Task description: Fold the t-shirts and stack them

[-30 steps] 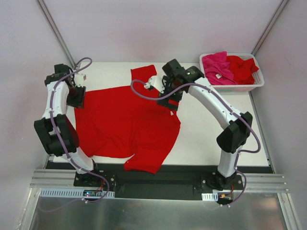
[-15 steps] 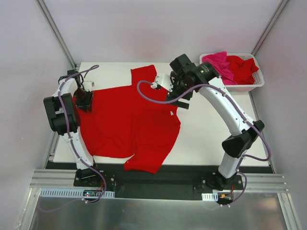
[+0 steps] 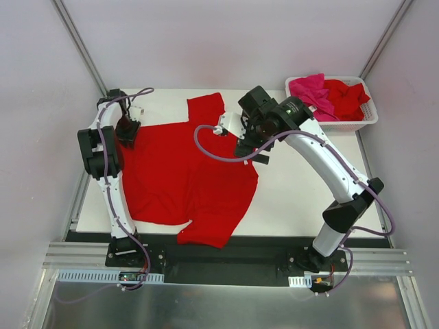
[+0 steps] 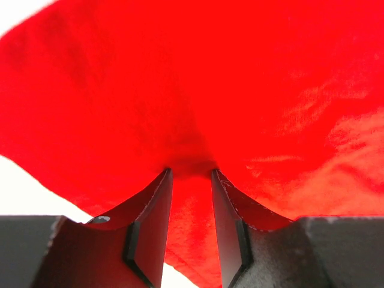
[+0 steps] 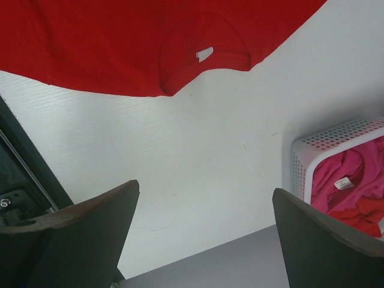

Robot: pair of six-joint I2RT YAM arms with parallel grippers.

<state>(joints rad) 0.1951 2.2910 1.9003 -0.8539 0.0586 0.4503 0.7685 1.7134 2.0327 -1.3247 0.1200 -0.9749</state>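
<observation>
A bright red t-shirt (image 3: 185, 171) lies spread flat on the white table (image 3: 302, 199), one sleeve pointing to the far edge and another hanging over the near edge. My left gripper (image 3: 127, 133) is at the shirt's far left corner, part open with red cloth (image 4: 191, 198) between its fingers (image 4: 150, 216). My right gripper (image 3: 250, 147) hangs open above the shirt's right side near the collar. In the right wrist view the collar with its white label (image 5: 205, 54) lies beyond the wide-apart fingers (image 5: 90, 228), which hold nothing.
A white slotted basket (image 3: 357, 125) stands at the far right corner, holding a magenta-pink t-shirt (image 3: 310, 92) and a red t-shirt (image 3: 346, 96); it also shows in the right wrist view as the basket (image 5: 336, 141). Bare table lies right of the spread shirt.
My left arm has swung toward the far side and right, dragging the shirt's left corner inward. My right gripper has lifted off the collar area and shifted slightly right.
</observation>
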